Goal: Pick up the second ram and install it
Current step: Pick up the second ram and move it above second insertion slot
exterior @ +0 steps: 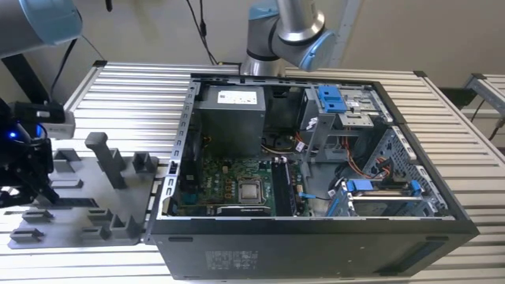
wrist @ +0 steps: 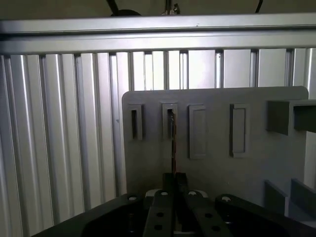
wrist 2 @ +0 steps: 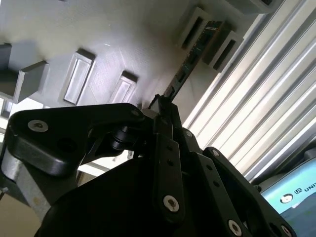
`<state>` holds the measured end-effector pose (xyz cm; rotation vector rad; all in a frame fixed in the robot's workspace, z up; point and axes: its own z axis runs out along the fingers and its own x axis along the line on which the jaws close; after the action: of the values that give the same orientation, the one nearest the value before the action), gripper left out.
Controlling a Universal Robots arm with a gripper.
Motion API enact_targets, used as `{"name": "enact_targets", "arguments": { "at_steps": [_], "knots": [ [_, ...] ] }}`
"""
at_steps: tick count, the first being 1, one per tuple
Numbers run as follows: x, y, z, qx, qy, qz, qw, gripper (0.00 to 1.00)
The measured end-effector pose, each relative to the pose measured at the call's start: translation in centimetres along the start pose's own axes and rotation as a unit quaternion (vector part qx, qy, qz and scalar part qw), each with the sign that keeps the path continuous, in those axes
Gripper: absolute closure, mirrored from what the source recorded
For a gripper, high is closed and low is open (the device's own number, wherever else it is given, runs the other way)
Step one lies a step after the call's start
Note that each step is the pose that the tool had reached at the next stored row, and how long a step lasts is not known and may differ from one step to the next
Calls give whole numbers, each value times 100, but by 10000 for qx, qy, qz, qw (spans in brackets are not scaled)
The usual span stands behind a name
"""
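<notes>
Jaws pinch the second ram, held above the grey holder.

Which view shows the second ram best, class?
The second wrist view: the second ram shows its broad face with dark chips, above the grey holder. The first wrist view shows it edge-on; in the exterior view it is too small to tell.

Far on the exterior view's left, the gripper hangs low over the grey fixture plate, dark jaws pointing down among its slots and posts. Right beside the plate, the open computer case lies on the slatted tabletop, with its motherboard exposed and blue drive-bay brackets toward the far side. The arm's base stands behind the case.
</notes>
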<state>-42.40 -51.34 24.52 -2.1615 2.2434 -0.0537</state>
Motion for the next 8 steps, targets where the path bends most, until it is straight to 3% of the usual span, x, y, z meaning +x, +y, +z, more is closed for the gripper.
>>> {"name": "enact_targets", "arguments": {
  "at_steps": [8],
  "knots": [
    [0,-3,-70,1,0,0,10000,86]
  ]
}}
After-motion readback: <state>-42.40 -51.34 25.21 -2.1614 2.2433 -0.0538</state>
